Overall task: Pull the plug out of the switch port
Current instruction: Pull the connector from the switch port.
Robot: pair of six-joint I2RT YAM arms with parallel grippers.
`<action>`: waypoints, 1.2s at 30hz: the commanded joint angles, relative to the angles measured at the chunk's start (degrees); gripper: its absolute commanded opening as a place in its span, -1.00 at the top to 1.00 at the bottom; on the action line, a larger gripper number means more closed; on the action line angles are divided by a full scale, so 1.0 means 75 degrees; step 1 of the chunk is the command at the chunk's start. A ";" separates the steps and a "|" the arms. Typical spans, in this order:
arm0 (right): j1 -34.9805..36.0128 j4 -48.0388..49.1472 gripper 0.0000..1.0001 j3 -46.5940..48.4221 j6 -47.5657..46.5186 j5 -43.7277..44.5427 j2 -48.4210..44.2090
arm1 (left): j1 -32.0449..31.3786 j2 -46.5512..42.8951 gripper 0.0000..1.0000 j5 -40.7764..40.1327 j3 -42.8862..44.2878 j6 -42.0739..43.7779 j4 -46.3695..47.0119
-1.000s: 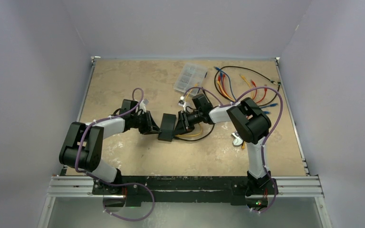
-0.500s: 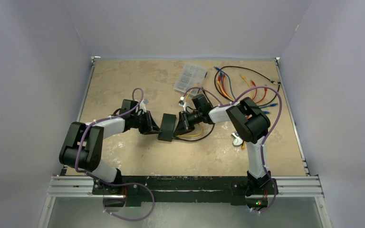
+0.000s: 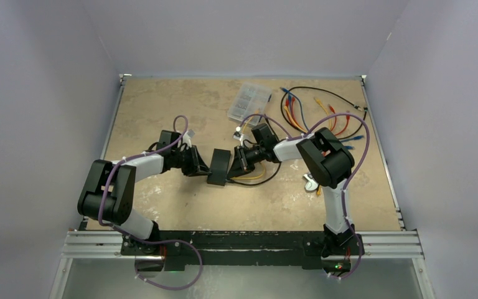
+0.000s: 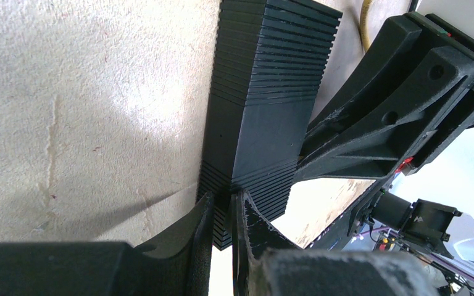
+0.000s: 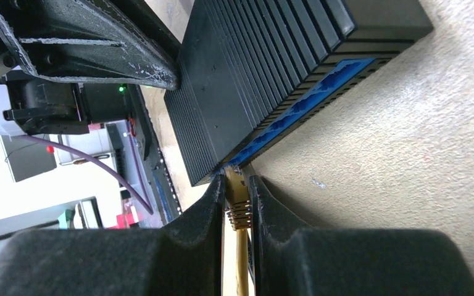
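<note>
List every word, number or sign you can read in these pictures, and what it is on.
None: no word or number can be read in any view.
The switch shows plain ribs and a blue socket side, no label.
The yellow plug is unmarked.
A white mark on a black arm part is too blurred to read.
The clear case is too small to tell.

switch (image 3: 218, 167) central, plug (image 5: 237, 191) on its right, case (image 3: 249, 101) behind, cables (image 3: 294, 113) far right
</note>
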 commanded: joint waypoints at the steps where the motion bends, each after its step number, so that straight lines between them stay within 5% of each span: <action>1: 0.0161 -0.0757 1.00 -0.0351 -0.0565 0.0980 0.0047 | -0.0007 0.0542 0.92 -0.1963 -0.0343 0.0484 -0.0690; 36: -0.0471 -0.1508 1.00 -0.0670 -0.1100 0.1246 -0.0039 | 0.0005 0.0404 1.00 -0.2082 -0.0353 0.0288 -0.0684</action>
